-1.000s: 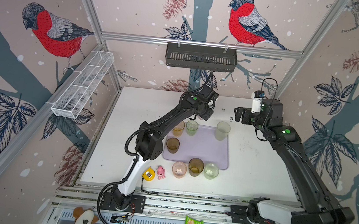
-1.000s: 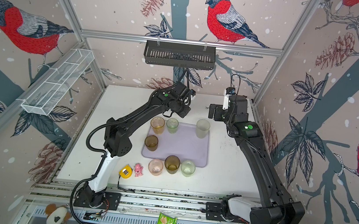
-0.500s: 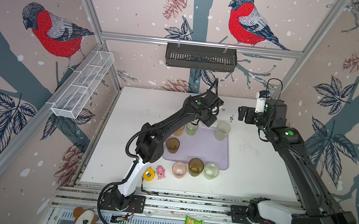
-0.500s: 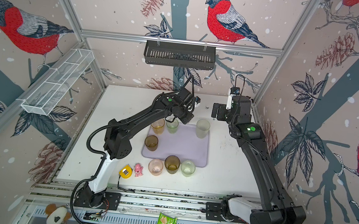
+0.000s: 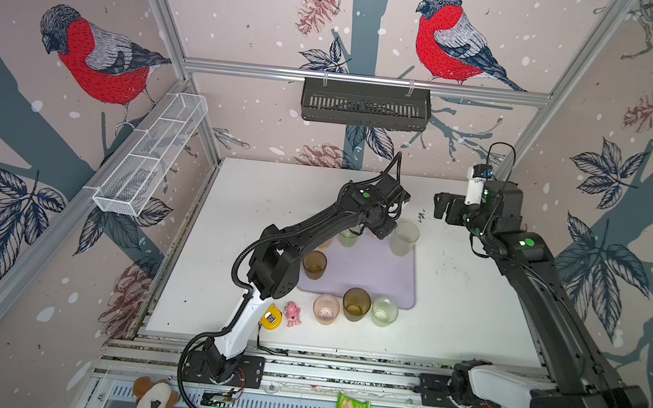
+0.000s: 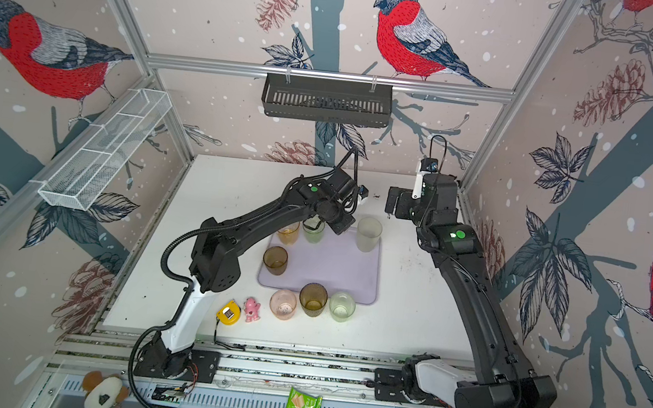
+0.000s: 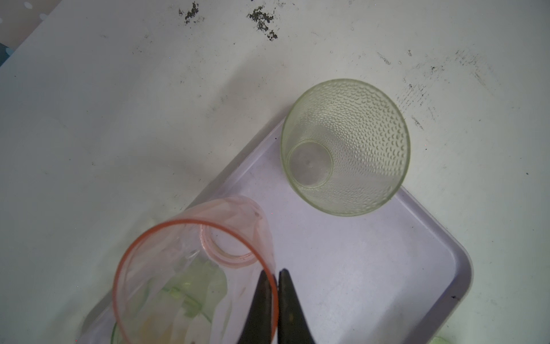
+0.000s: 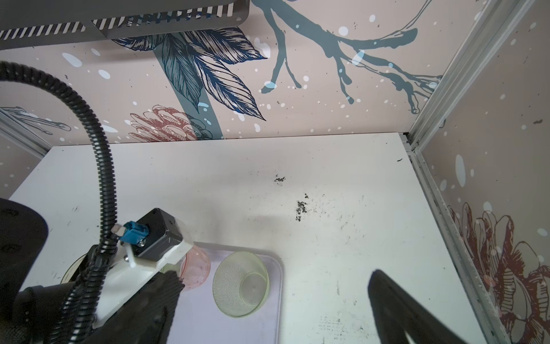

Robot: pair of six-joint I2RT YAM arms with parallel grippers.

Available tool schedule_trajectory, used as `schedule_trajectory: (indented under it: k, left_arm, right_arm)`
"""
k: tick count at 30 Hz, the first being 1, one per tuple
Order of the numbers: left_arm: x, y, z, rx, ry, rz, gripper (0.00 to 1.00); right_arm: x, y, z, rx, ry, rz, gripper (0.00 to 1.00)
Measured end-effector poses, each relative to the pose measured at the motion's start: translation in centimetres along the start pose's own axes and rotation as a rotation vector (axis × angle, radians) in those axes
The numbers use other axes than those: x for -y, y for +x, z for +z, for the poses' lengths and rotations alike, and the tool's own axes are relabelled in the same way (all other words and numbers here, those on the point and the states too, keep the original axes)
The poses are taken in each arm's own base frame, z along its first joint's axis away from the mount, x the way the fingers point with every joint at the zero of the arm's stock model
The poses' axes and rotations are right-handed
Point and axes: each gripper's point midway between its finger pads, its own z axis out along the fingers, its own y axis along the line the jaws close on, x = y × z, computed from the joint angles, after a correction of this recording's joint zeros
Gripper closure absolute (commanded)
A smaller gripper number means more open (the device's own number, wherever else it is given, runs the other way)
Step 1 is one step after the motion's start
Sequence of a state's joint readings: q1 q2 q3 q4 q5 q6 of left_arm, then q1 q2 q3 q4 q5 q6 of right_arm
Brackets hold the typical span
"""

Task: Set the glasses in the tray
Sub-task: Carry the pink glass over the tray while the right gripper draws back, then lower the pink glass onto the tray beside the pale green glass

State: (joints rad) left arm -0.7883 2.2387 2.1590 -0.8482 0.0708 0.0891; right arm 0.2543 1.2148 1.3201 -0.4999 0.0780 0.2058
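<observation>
The left claw [image 7: 275, 272] is clenched on the rim of a pink glass [image 7: 193, 268], one fingertip inside the wall and one outside. The glass hangs tilted in the grip, its mouth turned toward the wrist camera, above the middle of the tray's far part. Through its wall shows a pale green glass [image 6: 313, 230] at the tray's far edge. An amber glass [image 6: 288, 232] is just beside that one at the tray's far left corner, partly hidden by the arm. The frosted glass [image 7: 345, 146] stands upright in the tray's far right corner. A brown glass [image 5: 314, 264] stands upright by the tray's left edge.

Along the tray's near edge, three more stand in a row on the desk [image 5: 471, 313]: a second pink glass [image 5: 326, 308], a second brown glass [image 5: 356, 304] and a second green glass [image 5: 384, 311]. Left of them are a pink toy figure [image 5: 293, 314] and a yellow tape measure [image 5: 271, 318].

The right claw [image 5: 441, 205] is released, jaws spread wide and holding nothing, raised above the desk just beyond the tray's far right corner.
</observation>
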Motion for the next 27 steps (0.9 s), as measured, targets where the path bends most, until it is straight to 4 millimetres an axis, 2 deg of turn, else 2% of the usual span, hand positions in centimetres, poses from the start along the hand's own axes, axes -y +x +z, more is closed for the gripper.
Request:
schedule_trajectory:
  k: [11, 27]
  left_arm:
    - [0.4, 1.8, 1.8, -0.055, 0.005, 0.024, 1.0]
    - [1.2, 3.1, 4.0, -0.1, 0.017, 0.036, 1.0]
  right_arm:
    - [0.0, 0.0, 0.0, 0.001, 0.001, 0.001, 0.0]
    - [0.4, -0.1, -0.2, 0.007, 0.014, 0.004, 0.0]
